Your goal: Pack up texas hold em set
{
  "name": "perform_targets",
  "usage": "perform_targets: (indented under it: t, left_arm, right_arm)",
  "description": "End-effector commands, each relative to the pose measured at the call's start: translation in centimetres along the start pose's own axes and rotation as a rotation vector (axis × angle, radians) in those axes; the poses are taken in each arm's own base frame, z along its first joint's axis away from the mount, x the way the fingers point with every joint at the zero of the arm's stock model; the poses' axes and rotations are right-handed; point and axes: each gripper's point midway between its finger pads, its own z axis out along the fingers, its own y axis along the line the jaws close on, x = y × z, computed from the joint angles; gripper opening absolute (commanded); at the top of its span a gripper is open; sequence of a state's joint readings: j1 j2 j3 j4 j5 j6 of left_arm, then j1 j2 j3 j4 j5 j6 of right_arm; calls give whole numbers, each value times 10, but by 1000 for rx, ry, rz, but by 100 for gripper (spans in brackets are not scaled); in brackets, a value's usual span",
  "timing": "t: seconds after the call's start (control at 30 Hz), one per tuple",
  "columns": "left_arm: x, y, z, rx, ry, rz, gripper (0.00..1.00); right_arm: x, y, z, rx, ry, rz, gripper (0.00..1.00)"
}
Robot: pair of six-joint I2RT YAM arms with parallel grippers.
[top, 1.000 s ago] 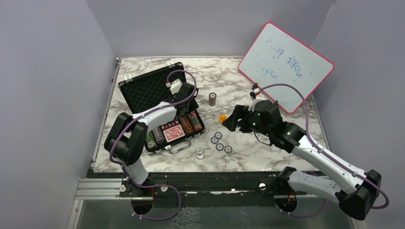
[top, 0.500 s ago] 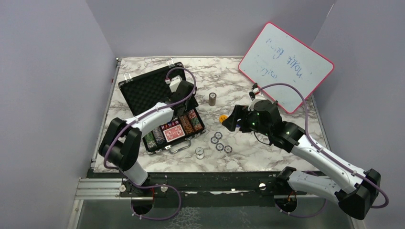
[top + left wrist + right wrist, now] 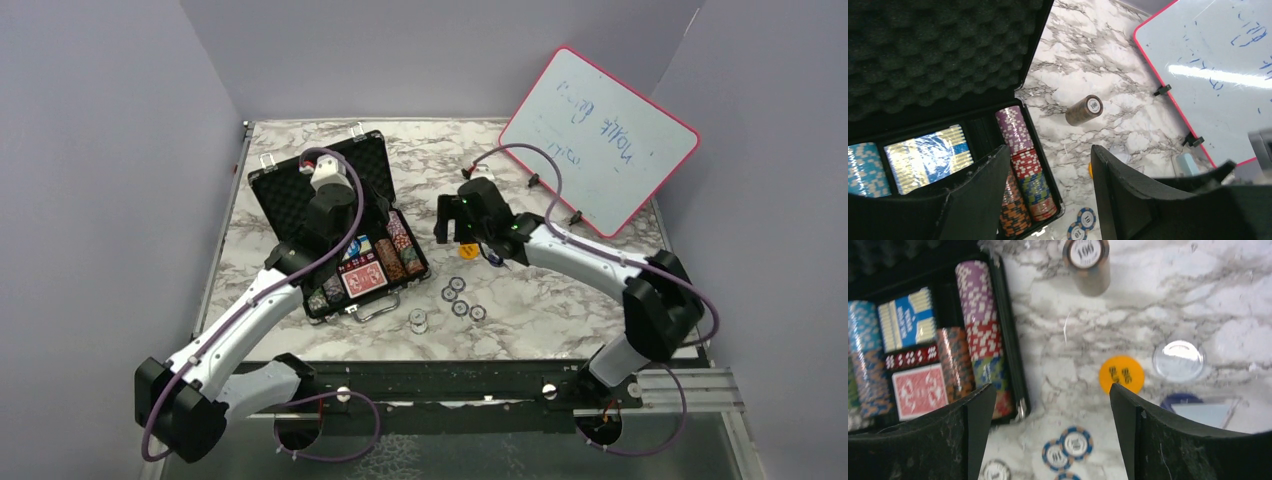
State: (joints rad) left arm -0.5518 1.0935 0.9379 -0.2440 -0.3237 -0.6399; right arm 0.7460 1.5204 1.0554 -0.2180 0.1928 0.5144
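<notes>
The marble surface [image 3: 560, 330] carries everything, and a pink-framed whiteboard [image 3: 600, 140] leans over its far right corner with blue writing on it. The black briefcase [image 3: 285, 200] lies open on the left half of the surface, the foam lid thrown back toward the far left corner and the silver handle facing the near edge. The left gripper [image 3: 1049, 165] hangs above the right end of the briefcase with its jaws apart and nothing between them. The right gripper [image 3: 1050, 400] hovers over the bare marble just right of the briefcase, its jaws wide and also empty. Inside the tray, rows of chips [image 3: 980, 315] lie on their edges in many colours, and the red-backed deck [image 3: 919, 390] sits between them, close to the handle side. A brown stack of chips [image 3: 1084, 110] stands upright on the marble, beyond the briefcase's right side. The orange button [image 3: 1121, 374] lies flat near the middle, beside a clear disc [image 3: 1178, 360]. Some loose chips [image 3: 460, 297] with blue rims lie toward the near edge.
</notes>
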Motion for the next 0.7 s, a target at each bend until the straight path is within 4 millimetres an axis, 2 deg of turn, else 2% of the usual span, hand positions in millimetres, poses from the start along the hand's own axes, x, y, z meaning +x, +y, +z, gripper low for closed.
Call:
perform_targets:
  t: [0.0,0.13,0.3,0.5,0.67]
  left_arm:
    - [19,21,-17,-4,20,52,67]
    - [24,22,-27,37,19,45,68]
    - [30,22,-30,49,32,9,68]
    - [46,24,-22,48,69,-19,68]
    - [54,21,-15,55,99,-24,67]
  right_arm:
    - [-42,-8,38,142,-126,-41,87]
    - [-48,-9,71,191,-134,-90,84]
    - [-40,-25,105,297,-63,-140,72]
    - [-38,-38,126,298,-37,-139,69]
    - [-45,-41,138,262,-48,-162,59]
